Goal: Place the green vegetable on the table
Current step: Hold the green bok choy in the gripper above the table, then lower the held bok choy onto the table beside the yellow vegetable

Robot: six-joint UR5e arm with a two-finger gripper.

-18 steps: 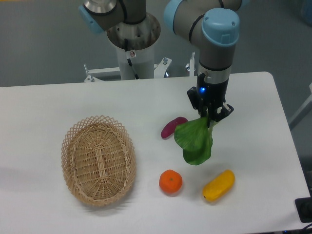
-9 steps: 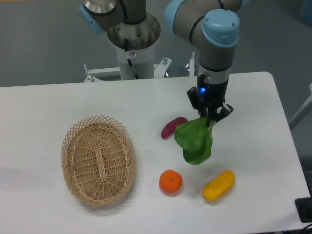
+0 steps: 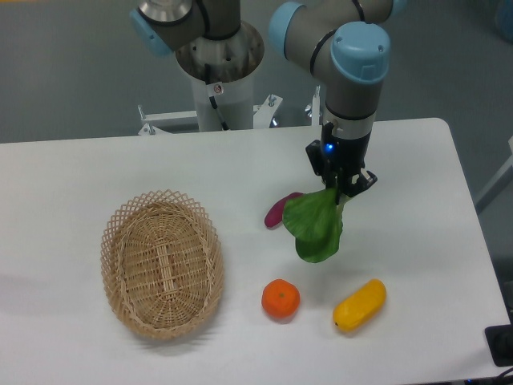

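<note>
Basket [image 3: 162, 264]: empty wicker, at the left of the surface [image 3: 72, 176].
Orange [image 3: 280, 298]: lying free, front centre.
Potato [image 3: 278, 211]: purple, partly behind the leaf.
Vegetable [image 3: 314, 228]: hangs from my tool, leaf down, above the surface.
Tool [image 3: 343, 189]: closed on the vegetable's stalk.
Yellow fruit [image 3: 360, 304]: front right.
Progress: I judge the grasp done; lowering and release remain.

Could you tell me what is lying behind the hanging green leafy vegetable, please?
A purple sweet potato lies behind the green leafy vegetable; only its left part shows, the rest is covered by the leaf.
</note>
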